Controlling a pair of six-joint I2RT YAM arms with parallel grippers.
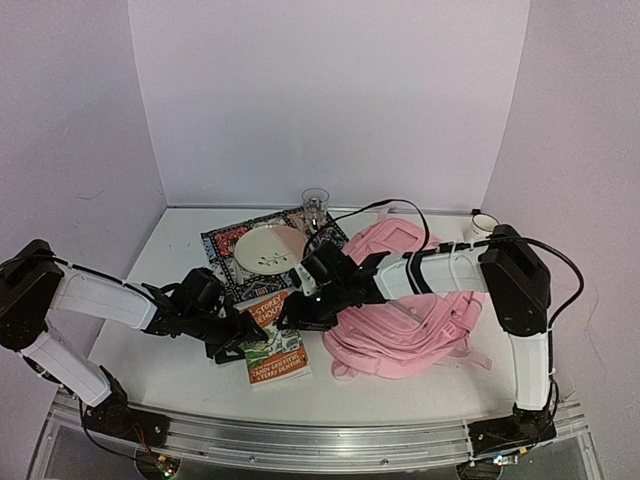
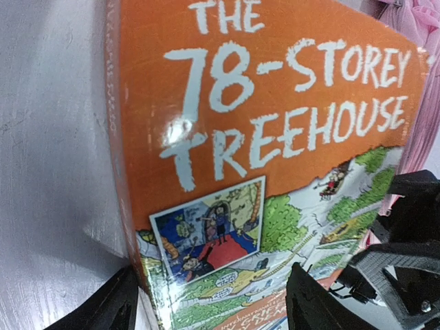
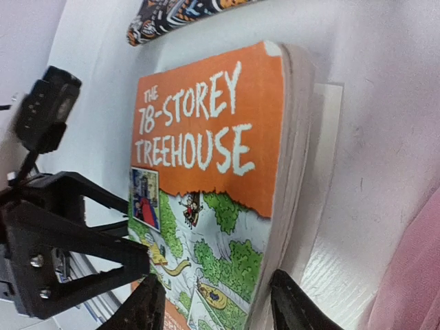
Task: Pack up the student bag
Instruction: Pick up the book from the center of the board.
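From above, the book (image 1: pixel 272 345) is lying flat, its long axis running away from the arm bases, title end farthest. The student bag (image 1: pixel 410 320) is slumping just right of the book, roughly parallel to it; which way its opening is facing I cannot tell. The right arm is reaching across the bag, so it is the nearer one. The left gripper (image 1: pixel 232 338) is meeting the book from the left, the right gripper (image 1: pixel 296 316) from the bag side.

On the left wrist, the jaws are standing well apart, straddling the book's lower end; contact is unclear.

On the right wrist, the jaws are likewise gaping across the book's page-edge corner, gripping nothing that I can confirm.
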